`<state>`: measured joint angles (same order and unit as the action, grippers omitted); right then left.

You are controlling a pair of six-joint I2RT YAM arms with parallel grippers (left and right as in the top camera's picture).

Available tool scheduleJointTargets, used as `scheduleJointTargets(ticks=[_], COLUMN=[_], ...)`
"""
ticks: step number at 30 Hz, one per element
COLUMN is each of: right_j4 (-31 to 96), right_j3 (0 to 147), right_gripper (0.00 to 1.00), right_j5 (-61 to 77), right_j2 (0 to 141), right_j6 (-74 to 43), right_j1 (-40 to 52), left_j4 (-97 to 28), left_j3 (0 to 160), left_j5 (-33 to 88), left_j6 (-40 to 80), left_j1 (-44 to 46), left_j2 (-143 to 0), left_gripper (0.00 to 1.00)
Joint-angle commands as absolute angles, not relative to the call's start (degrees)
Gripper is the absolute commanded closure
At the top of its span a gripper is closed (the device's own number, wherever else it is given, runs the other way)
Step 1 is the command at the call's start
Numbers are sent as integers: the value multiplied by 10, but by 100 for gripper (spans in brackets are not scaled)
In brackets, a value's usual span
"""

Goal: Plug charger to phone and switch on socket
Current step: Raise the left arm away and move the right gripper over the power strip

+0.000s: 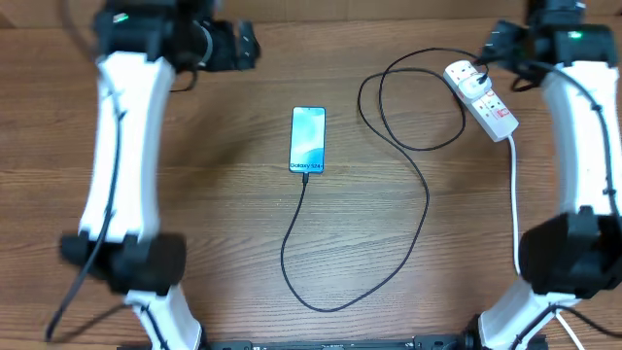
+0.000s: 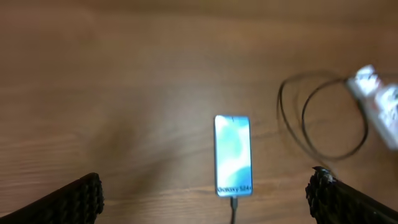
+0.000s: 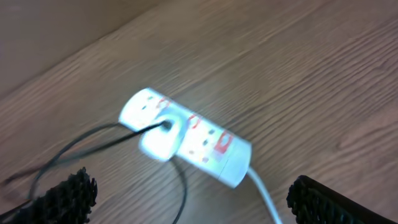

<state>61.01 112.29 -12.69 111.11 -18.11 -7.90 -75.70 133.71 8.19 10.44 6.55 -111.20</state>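
The phone [image 1: 308,139] lies face up mid-table, its blue screen lit, also in the left wrist view [image 2: 233,155]. The black charger cable [image 1: 425,209] runs from the phone's near end in a long loop to the white socket strip [image 1: 482,100] at the back right, where a white adapter [image 3: 160,138] is plugged in. The strip also shows in the right wrist view [image 3: 205,143]. My left gripper [image 2: 205,202] is open and empty, high above the table behind the phone. My right gripper [image 3: 193,202] is open and empty, hovering above the strip.
The strip's thick white cord [image 1: 513,194] runs toward the front along the right arm's base. The wooden table [image 1: 214,194] bears nothing else. The cable's coils [image 1: 408,97] lie left of the strip.
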Motion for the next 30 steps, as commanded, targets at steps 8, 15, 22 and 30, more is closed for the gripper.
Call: scheduleJointTargets(ticks=[8,15,22,30], right_j4=[546,525,507,496], right_j3=[1132,1132,1132,1132], right_gripper=[0,0,0,0], right_j5=[-50,-66,-64,-61], right_j2=[1229,1288,1318,1338], right_j6=[-148,-151,-170,-169], right_j1=[-142,-161,-177,-176], left_j4=[-767,-767,-767,-767], left_j3=[1336,1336,1336,1336], left_j5=[25,25,25,25], left_j6=[118,118,118,118], left_j1=[67,67,67,67], left_j2=[-1103,-1103,-1103,-1103], left_gripper=[0,0,0,0])
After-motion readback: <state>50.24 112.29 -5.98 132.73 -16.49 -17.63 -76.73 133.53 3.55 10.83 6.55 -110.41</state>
